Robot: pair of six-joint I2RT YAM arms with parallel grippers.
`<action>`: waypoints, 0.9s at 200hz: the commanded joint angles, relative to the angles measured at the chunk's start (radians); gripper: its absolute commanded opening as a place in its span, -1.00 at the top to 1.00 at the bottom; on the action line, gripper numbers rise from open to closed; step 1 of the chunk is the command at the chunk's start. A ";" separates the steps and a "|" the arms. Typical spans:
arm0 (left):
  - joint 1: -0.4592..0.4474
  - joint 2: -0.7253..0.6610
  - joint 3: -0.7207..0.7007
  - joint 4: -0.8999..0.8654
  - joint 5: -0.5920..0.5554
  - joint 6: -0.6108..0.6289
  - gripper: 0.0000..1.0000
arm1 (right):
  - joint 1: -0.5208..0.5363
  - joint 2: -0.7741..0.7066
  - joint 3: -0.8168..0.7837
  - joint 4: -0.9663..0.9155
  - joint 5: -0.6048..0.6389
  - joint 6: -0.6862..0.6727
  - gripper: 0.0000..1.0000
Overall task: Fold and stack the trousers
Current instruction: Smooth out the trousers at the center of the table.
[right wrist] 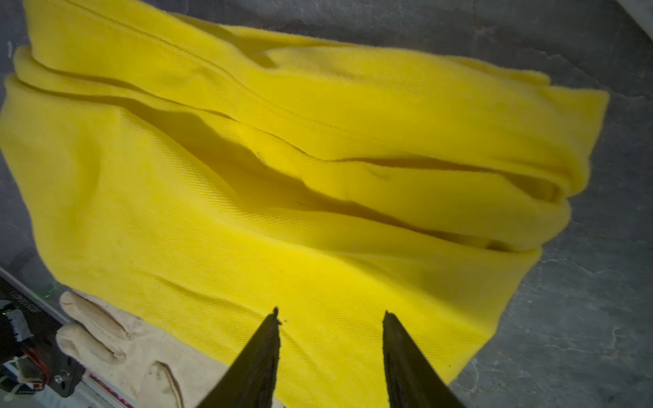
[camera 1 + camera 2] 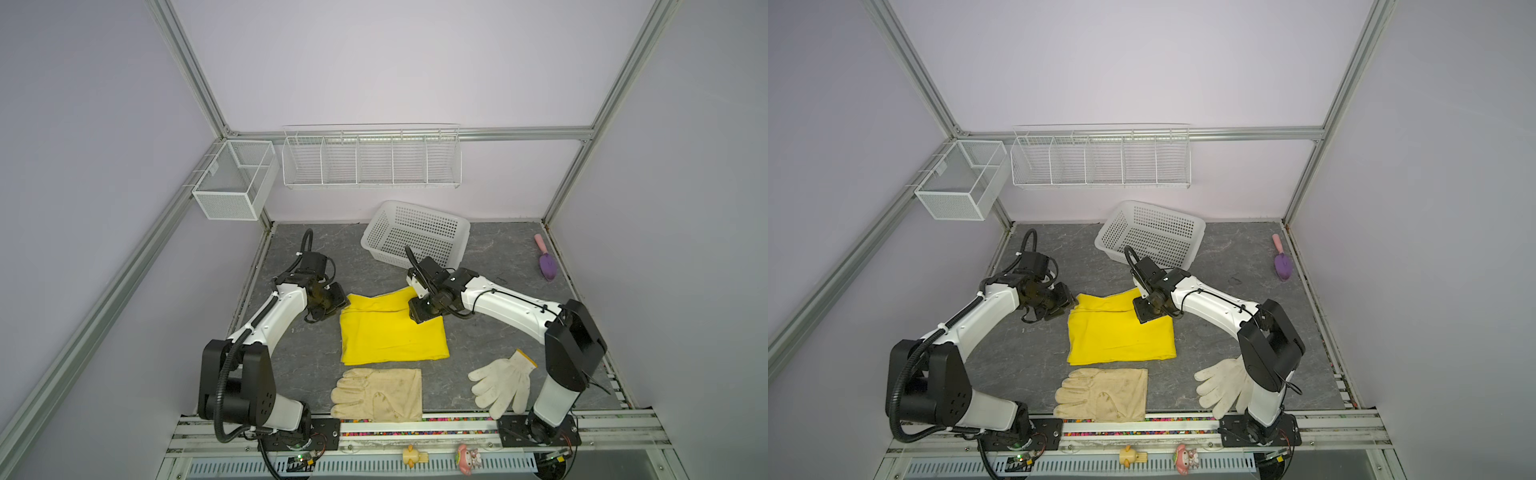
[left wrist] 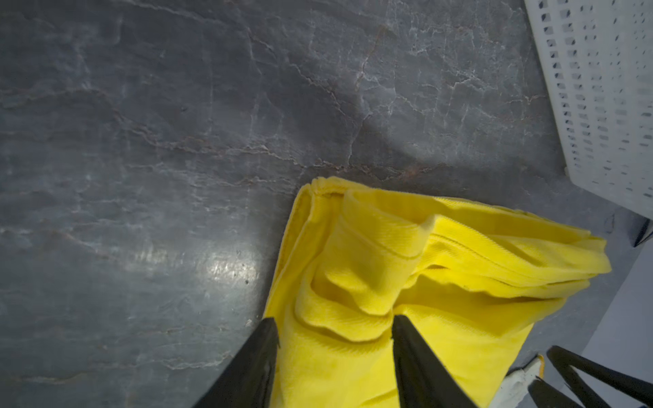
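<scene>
Trousers [image 2: 390,332] folded, far edge rumpled | left hand [image 3: 334,318] seemingly spread | right hand [image 1: 330,311] spread | basket [image 2: 424,206] beyond

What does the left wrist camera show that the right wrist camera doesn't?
Only the left wrist view: the perforated wall of the white basket and a bunched corner of the trousers. Only the right wrist view: the cream leather glove and the trousers' flatter folded layers. Both: yellow trousers on the grey table, with the left gripper and the right gripper each open over the cloth.
</scene>
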 commanded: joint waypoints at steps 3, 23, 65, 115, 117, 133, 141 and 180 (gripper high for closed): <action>-0.010 0.059 0.035 -0.002 -0.009 0.046 0.07 | -0.014 -0.014 -0.027 0.006 0.093 -0.120 0.03; -0.009 0.099 0.050 -0.005 0.000 0.065 0.16 | -0.036 -0.016 -0.053 0.039 0.128 -0.140 0.02; -0.013 0.177 0.048 0.003 -0.006 0.084 0.31 | -0.105 0.018 -0.094 0.118 0.091 -0.164 0.03; -0.020 0.289 0.062 -0.026 -0.109 0.135 0.44 | -0.113 0.089 -0.139 0.155 0.045 -0.176 0.22; -0.020 0.292 0.065 -0.030 -0.111 0.138 0.44 | -0.113 0.092 -0.142 0.158 0.042 -0.175 0.24; -0.020 0.310 0.080 -0.056 -0.136 0.157 0.46 | -0.113 0.087 -0.170 0.164 0.031 -0.174 0.32; -0.020 0.305 0.086 -0.064 -0.146 0.167 0.47 | -0.113 0.075 -0.181 0.164 0.019 -0.178 0.35; -0.020 0.303 0.171 -0.142 -0.206 0.218 0.46 | -0.112 0.009 -0.221 0.131 -0.044 -0.174 0.36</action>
